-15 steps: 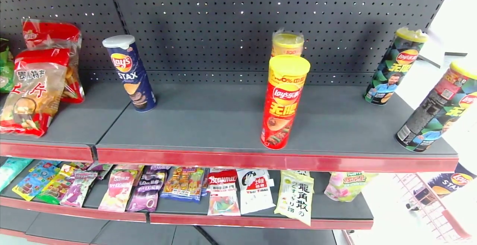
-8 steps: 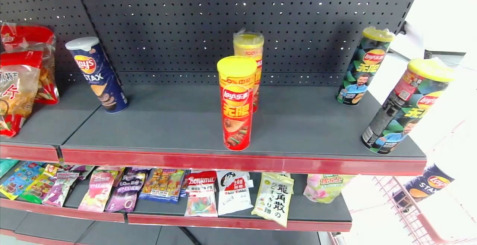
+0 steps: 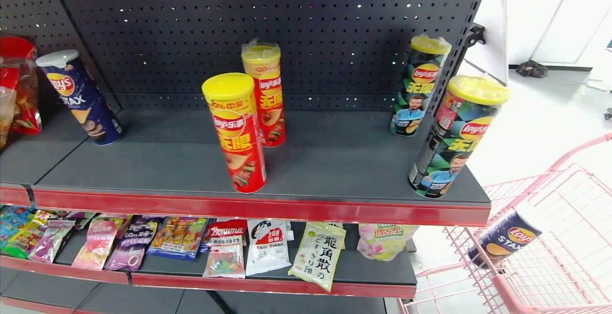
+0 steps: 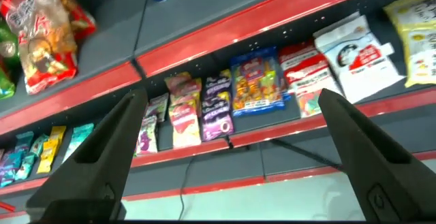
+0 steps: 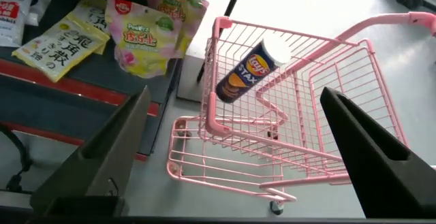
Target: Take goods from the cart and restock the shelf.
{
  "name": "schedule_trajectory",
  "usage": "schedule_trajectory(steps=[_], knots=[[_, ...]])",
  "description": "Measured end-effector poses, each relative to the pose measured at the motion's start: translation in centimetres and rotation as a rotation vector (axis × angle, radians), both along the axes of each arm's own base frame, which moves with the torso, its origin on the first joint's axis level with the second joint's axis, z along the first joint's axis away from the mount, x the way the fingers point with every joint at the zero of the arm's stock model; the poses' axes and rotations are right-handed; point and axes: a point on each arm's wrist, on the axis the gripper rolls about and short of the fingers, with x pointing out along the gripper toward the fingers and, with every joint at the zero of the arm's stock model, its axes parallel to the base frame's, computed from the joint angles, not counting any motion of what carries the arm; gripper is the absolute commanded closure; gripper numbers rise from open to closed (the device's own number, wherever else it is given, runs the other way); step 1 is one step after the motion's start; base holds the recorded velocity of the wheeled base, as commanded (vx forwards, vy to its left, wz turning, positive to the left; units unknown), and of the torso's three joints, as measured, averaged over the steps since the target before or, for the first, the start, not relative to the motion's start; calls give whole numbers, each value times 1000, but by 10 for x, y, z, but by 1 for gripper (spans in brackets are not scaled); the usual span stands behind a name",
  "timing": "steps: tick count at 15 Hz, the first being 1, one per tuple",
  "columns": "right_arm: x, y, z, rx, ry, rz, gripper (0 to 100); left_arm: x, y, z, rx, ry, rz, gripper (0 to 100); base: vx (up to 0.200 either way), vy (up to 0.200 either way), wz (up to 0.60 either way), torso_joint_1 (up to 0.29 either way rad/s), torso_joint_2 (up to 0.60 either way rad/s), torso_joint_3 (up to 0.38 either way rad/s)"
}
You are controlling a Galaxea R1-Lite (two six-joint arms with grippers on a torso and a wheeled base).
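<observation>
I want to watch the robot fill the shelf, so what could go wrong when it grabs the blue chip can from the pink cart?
1. The blue can leans tilted against the pink cart's wire wall, so the open right gripper might grip it crookedly or snag on the wires.
2. The green can stands at the shelf's front right corner, on the cart's side; an arm lifting the blue can could knock it off.

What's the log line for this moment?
stage: pre-pick | left gripper: open, empty, facing lower shelf | right gripper: open, empty, facing cart | cart: one blue chip can | top shelf: five cans standing
</observation>
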Motion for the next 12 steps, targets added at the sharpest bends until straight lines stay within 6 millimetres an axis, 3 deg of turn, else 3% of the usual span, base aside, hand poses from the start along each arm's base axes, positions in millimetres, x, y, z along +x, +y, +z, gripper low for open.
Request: schedule_trajectory(steps=[8,12], knots=[[0,0,-2,1,2,-2,0,0,0,0,25,0,-8,0,0,0,-600,1,4,4],[0,0,-3,0,5,-1,0,0,0,0,25,-2,-8,0,0,0,0,0,0,0]])
